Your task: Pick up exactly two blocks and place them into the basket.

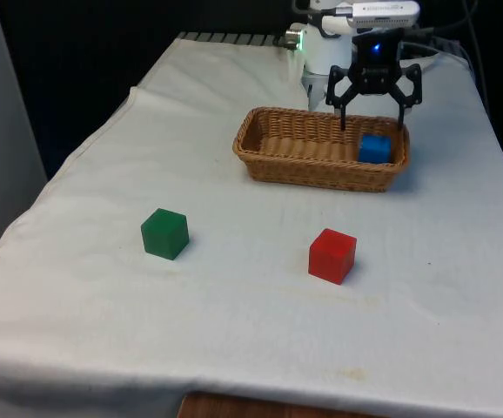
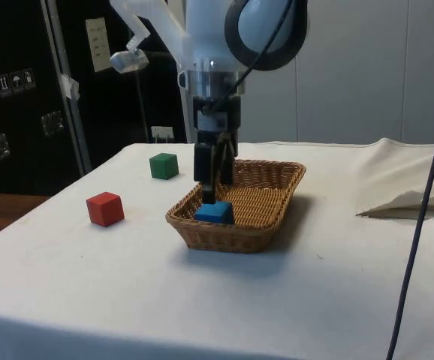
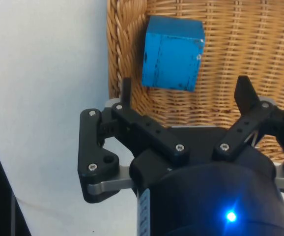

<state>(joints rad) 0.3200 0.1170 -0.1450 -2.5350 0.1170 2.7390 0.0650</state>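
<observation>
Front view: the black two-finger gripper [image 1: 372, 129] hangs spread over the rectangular woven wicker basket [image 1: 279, 162], where a blue wooden cube [image 1: 374, 149] lies; a green wooden cube [image 1: 164, 233] and a red wooden cube [image 1: 331, 255] sit apart on the creased white cloth [image 1: 234, 313].

Side view: dark cabinets [image 2: 22, 97] stand behind.

Wrist view: fingers [image 3: 126, 92] empty.

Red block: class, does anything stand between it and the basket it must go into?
Nothing visible does. The red block sits on open cloth in front of the basket; the green block lies well off to the front view's left.

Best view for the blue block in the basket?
Wrist view: the blue wooden block sits close and unobstructed on the woven wicker basket floor. In the front and side views the basket wall and gripper partly hide it.
</observation>
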